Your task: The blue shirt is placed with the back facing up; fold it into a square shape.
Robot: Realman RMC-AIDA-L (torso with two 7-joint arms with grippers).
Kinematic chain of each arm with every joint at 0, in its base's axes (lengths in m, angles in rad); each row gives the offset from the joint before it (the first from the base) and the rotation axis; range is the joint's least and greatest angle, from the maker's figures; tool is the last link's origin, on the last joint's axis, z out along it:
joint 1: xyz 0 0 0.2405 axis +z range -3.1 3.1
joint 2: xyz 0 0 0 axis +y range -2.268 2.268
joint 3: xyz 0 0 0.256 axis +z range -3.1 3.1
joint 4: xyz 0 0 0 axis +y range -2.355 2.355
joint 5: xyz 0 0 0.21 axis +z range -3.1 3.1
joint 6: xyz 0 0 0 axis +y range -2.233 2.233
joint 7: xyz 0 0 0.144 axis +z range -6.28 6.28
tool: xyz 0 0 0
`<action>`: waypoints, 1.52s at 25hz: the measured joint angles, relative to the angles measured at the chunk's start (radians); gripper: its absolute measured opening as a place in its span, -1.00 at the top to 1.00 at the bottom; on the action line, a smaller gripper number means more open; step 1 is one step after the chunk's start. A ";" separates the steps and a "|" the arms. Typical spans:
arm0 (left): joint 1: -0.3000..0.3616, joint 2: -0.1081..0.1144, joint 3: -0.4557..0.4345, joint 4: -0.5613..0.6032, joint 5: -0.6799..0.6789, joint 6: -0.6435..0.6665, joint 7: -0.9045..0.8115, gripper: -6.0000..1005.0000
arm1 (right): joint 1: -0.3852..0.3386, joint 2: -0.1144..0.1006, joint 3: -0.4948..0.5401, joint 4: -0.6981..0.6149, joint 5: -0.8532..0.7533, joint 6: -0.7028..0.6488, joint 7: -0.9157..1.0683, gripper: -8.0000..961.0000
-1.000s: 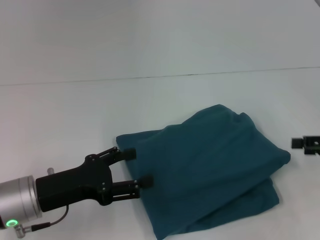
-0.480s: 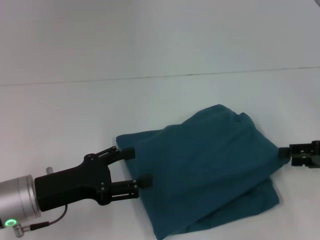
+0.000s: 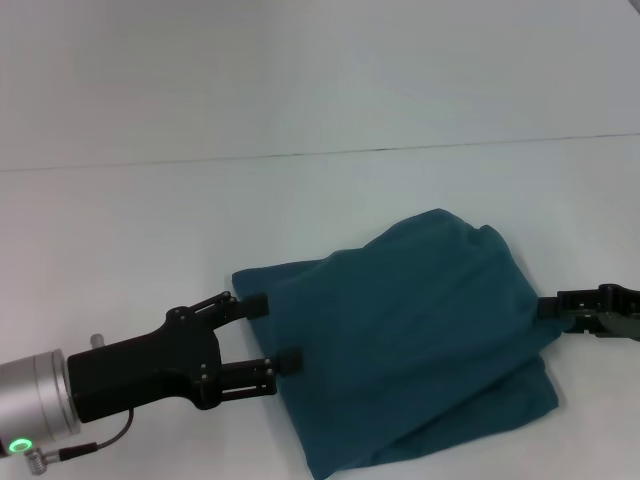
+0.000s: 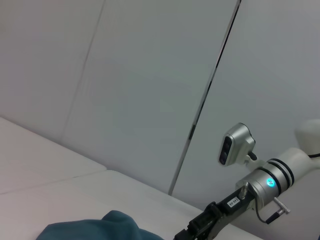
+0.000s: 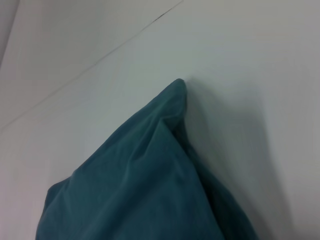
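Folded blue shirt on white table, left claw spread at its edge, right claw touching opposite side, grip unclear

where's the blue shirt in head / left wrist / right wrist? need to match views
Head view: blue shirt, folded, lower centre-right on the white table, between left gripper and right gripper.
Left wrist view: only a bit of it, at the bottom edge.
Right wrist view: fills the lower half.
Shared landmark: the shirt's pointed corner.
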 joint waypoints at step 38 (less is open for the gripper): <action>-0.018 -0.001 -0.001 -0.007 -0.007 -0.025 -0.007 -0.87 | -0.014 0.015 0.067 -0.101 0.222 -0.365 -0.216 0.92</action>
